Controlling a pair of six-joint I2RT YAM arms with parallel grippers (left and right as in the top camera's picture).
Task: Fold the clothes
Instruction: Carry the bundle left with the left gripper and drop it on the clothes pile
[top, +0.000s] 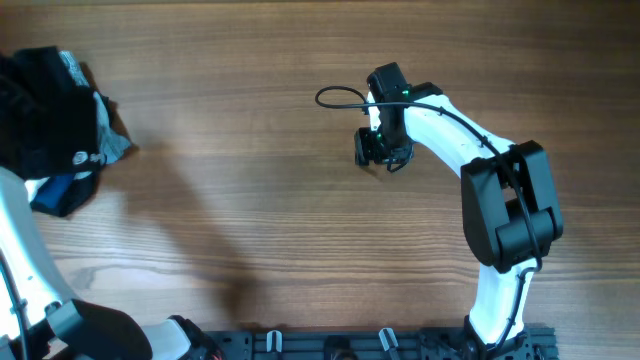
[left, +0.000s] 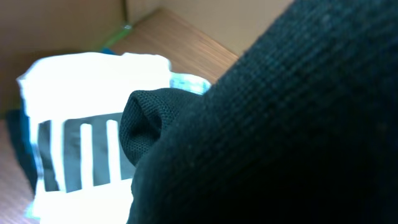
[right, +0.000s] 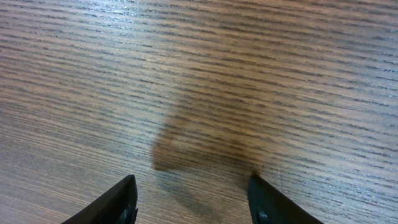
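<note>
A pile of clothes lies at the table's far left edge: a black knit garment (top: 45, 110) held above it by my left gripper, with a grey piece (top: 112, 135) and a blue piece (top: 62, 190) beside it. In the left wrist view the black garment (left: 280, 124) fills the right side, right against the camera. A white item with black stripes (left: 81, 124) lies behind it. My left gripper's fingers are hidden by the fabric. My right gripper (top: 383, 152) is open and empty just above bare wood (right: 193, 205), far from the pile.
The wooden table (top: 250, 220) stretches between the pile and the right arm. The left arm's white link (top: 25, 250) runs along the left edge. A brown cardboard-like wall (left: 62, 25) stands behind the clothes. A black cable (top: 335, 95) loops by the right wrist.
</note>
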